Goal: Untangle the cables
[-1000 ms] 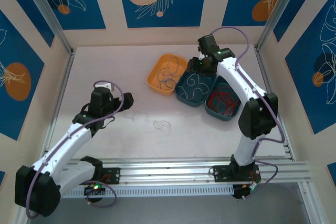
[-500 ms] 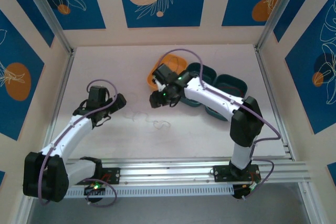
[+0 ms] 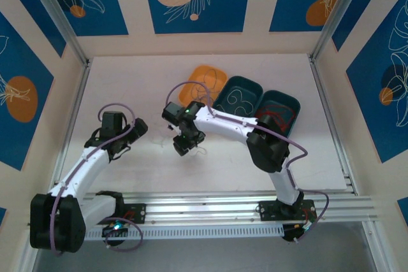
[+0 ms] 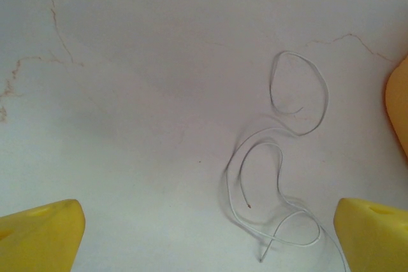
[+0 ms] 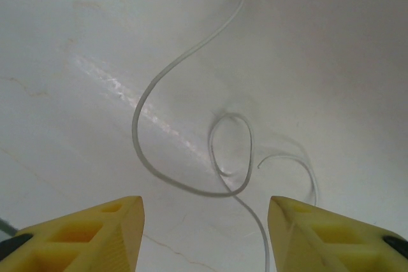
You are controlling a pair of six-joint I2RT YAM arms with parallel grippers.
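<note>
Because whitish cables (image 5: 136,122) lie loose on the table (image 3: 127,87) on the near side of the orange tray (image 3: 220,74), toward the arm bases, I read this moment as the approach to a pick. The right gripper (image 5: 204,221) hovers low over them. Its yellow fingers (image 5: 95,237) stand apart with nothing pinched. One strand runs along the surface between them, and a small loop crosses itself just beyond the tips. Left of that spot, and likewise nearer the bases than the orange tray, the left gripper (image 4: 207,221) is spread wide and empty, with whitish curls on the table ahead of it. Whether the curls are one strand or two I cannot tell. Right of the orange tray sit two teal trays (image 3: 248,79); the one beside it holds a whitish curl, the farther one red cables (image 3: 285,114). In my judgement the next move calls for a short, straight descent of the right gripper. It should then close on the strand between its fingers, short of the crossing, so that the loop is drawn open rather than tightened. The wire is thread-thin and flat on the table, so the fingertips must meet the surface squarely or they will close on nothing.
</note>
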